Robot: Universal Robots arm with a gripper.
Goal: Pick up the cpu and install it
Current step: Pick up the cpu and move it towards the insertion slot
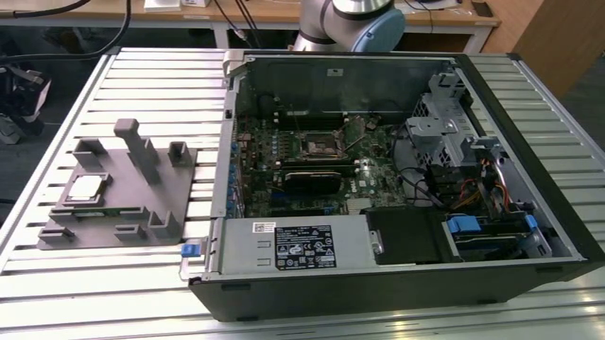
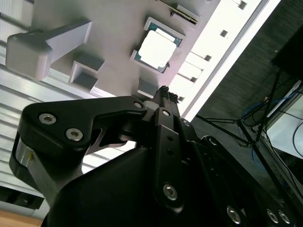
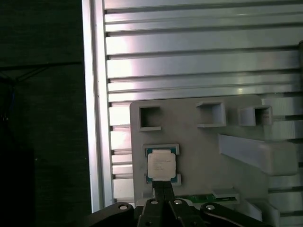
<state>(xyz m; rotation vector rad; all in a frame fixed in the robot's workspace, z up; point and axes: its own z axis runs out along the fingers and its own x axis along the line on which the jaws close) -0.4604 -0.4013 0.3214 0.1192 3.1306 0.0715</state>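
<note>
The cpu (image 1: 87, 186) is a small silvery square lying flat in a grey holder on the fixture plate (image 1: 113, 212), at the exterior view's left. Both wrist views look down on the cpu (image 2: 156, 48) (image 3: 161, 165) from well above. My gripper (image 2: 163, 90) (image 3: 163, 187) is black, and its two fingers are pressed together with nothing between them. Its tips point at the fixture just beside the cpu, apart from it. The dark square socket (image 1: 319, 145) sits in the middle of the motherboard inside the open computer case (image 1: 557, 212).
Grey posts and blocks (image 1: 142, 152) stand up from the fixture plate around the cpu. A slotted aluminium table (image 1: 142, 78) carries the fixture and the case. The table's edge (image 3: 97, 118) runs close beside the fixture, with dark floor beyond. The arm's base (image 1: 350, 21) stands behind the case.
</note>
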